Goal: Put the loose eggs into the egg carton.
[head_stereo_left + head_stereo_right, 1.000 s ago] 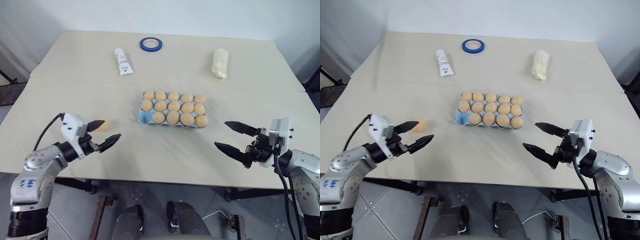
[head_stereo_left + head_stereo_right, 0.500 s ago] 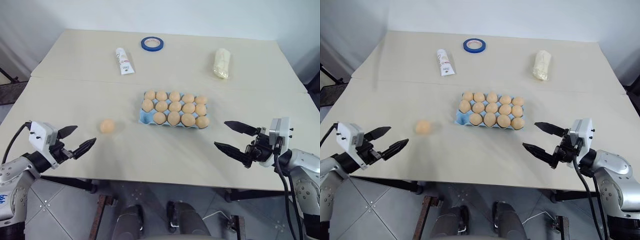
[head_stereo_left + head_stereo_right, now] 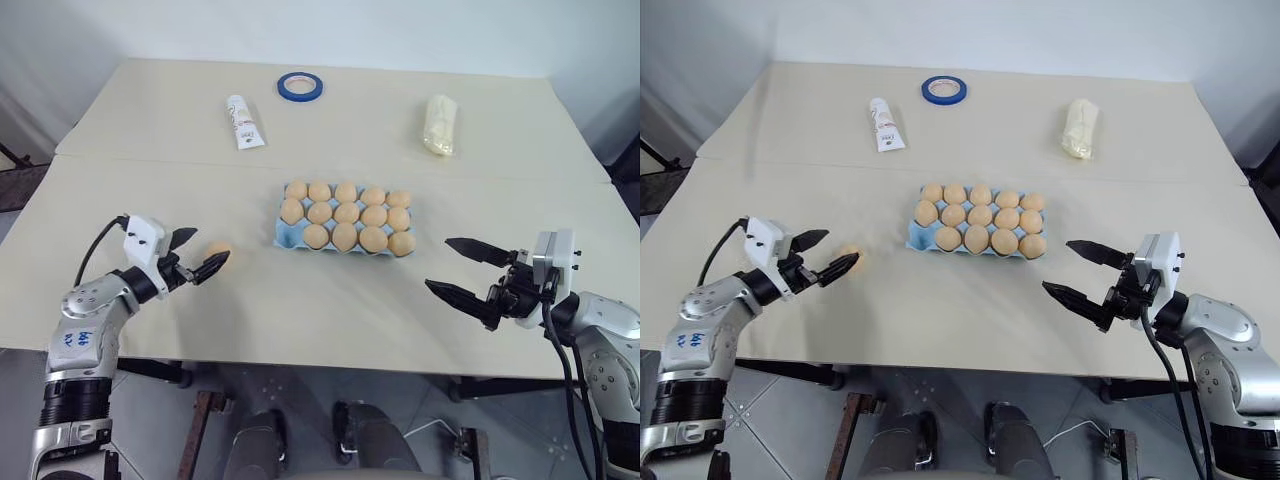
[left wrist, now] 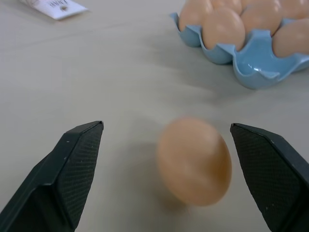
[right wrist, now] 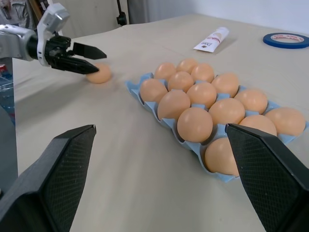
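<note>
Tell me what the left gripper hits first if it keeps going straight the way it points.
Most likely the loose egg: it lies on the table between the open fingers of the left gripper. Beyond it sits the egg carton.

a lab: bare test table [image 3: 150, 130], plain white wall [image 3: 400, 30].

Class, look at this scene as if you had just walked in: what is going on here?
A two-armed robot is filling a light blue egg carton on a table. Fourteen cups hold eggs; the near-left corner cup is empty. One loose egg lies on the table to the carton's left, and the left gripper sits open around it, fingers on either side, not yet closed. The right gripper waits open, to the right of the carton, holding nothing.
</note>
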Available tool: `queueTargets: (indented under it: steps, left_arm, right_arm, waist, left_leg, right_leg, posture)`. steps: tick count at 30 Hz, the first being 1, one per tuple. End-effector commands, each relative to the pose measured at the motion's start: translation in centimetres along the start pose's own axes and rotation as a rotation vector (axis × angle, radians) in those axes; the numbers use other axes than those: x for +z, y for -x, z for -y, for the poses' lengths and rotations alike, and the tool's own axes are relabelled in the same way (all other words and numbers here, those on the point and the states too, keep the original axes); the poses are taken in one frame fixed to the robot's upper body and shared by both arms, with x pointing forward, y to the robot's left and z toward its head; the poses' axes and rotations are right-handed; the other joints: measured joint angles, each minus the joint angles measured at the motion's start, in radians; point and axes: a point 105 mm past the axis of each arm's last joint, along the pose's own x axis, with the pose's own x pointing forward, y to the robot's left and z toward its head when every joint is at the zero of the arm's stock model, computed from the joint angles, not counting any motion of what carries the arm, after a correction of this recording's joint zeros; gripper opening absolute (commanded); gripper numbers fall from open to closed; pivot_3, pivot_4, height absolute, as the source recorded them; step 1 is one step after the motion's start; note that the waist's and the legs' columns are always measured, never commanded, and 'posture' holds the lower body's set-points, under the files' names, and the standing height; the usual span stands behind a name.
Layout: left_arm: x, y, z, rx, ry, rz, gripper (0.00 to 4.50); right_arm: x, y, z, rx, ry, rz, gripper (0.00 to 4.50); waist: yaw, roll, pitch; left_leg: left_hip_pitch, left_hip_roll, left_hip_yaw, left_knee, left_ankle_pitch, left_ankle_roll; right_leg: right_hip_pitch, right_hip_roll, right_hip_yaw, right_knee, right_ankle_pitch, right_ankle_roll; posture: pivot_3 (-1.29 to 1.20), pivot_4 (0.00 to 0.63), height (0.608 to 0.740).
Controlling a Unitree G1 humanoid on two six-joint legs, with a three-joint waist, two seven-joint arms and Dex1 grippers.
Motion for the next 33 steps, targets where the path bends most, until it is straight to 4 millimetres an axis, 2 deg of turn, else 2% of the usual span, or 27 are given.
queueTargets:
  steps: [1,3,8,10,14,16,22,25,30,33]
  left_arm:
    - [-0.2,-1.0,0.4,-0.047,-0.022,-0.003,4.30]
    - [-0.5,-1.4,0.3,-0.044,-0.009,-0.012,3.89]
    - [-0.2,-1.9,0.2,-0.059,0.024,0.024,2.23]
    - [-0.1,-1.9,0.2,-0.065,0.029,0.026,1.77]
    - [0.8,-1.9,0.4,-0.095,0.000,0.051,1.73]
    - [2.0,-2.2,0.5,-0.104,-0.016,0.083,1.73]
    - [8.1,-4.4,2.5,-0.261,-0.109,0.237,1.73]
    - [8.5,-5.5,3.4,-0.330,-0.111,0.246,1.73]
    - [8.2,-7.6,5.3,-0.464,-0.112,0.227,1.73]
    - [7.9,-8.6,5.8,-0.503,-0.107,0.211,1.73]
  right_arm:
    - [0.8,0.3,0.0,-0.012,0.039,0.002,4.50]
    - [0.8,0.4,0.1,-0.017,0.042,0.000,4.50]
    - [0.7,0.6,0.1,-0.030,0.042,-0.008,4.50]
    - [0.7,0.6,0.1,-0.035,0.043,-0.010,4.50]
    - [0.7,0.7,0.2,-0.038,0.044,-0.012,4.50]
    - [0.7,0.7,0.2,-0.038,0.045,-0.011,4.50]
    - [1.3,0.7,-0.1,-0.020,0.054,0.027,4.50]
    - [1.6,0.9,-0.1,-0.035,0.060,0.059,4.50]
    - [1.4,1.0,0.0,-0.075,0.050,0.063,4.50]
    - [1.1,1.1,0.0,-0.099,0.050,0.051,4.50]
  waist:
    - [0.000,0.000,0.000]
    - [0.000,0.000,0.000]
    - [-0.001,0.000,0.000]
    - [-0.001,0.000,0.000]
    - [0.000,0.000,0.000]
    - [0.001,0.000,0.000]
    - [0.004,0.000,0.000]
    - [0.003,0.000,0.000]
    - [-0.001,0.000,0.000]
    - [0.000,0.000,0.000]
  left_leg:
    - [0.000,0.000,0.000,0.000,0.000,0.000]
    - [0.000,0.000,0.000,0.000,0.000,0.000]
    - [0.000,0.000,0.000,0.002,0.000,0.000]
    - [0.000,0.000,0.000,0.003,0.000,0.000]
    - [0.000,0.000,0.000,0.006,0.000,0.000]
    - [0.000,0.000,0.000,0.006,0.000,0.000]
    - [-0.001,0.000,-0.001,0.008,0.001,0.000]
    - [-0.001,-0.001,0.000,0.008,0.000,0.001]
    - [0.000,0.000,0.000,0.008,0.001,0.000]
    - [0.000,0.000,0.000,0.009,0.001,0.000]
  right_leg:
    - [0.000,0.000,0.000,0.000,0.000,0.000]
    - [0.000,0.000,0.000,0.001,0.000,0.000]
    - [0.000,0.000,0.000,0.003,0.000,0.000]
    - [0.000,0.000,0.000,0.004,0.000,0.000]
    - [0.000,0.000,0.000,0.006,0.000,0.000]
    - [0.000,0.000,0.000,0.006,0.000,0.000]
    - [0.001,0.000,-0.001,0.006,0.000,0.001]
    - [0.001,0.000,0.000,0.006,0.001,0.002]
    - [0.001,0.001,0.000,0.006,0.001,0.002]
    - [0.000,0.001,0.000,0.007,0.001,0.002]
  posture:
    - [0.00,0.150,0.740]
    - [0.00,0.150,0.740]
    - [0.00,0.150,0.740]
    - [0.00,0.150,0.740]
    - [0.00,0.150,0.740]
    - [0.00,0.150,0.740]
    - [0.00,0.150,0.740]
    - [0.00,0.150,0.740]
    - [0.00,0.150,0.740]
    - [0.00,0.150,0.740]
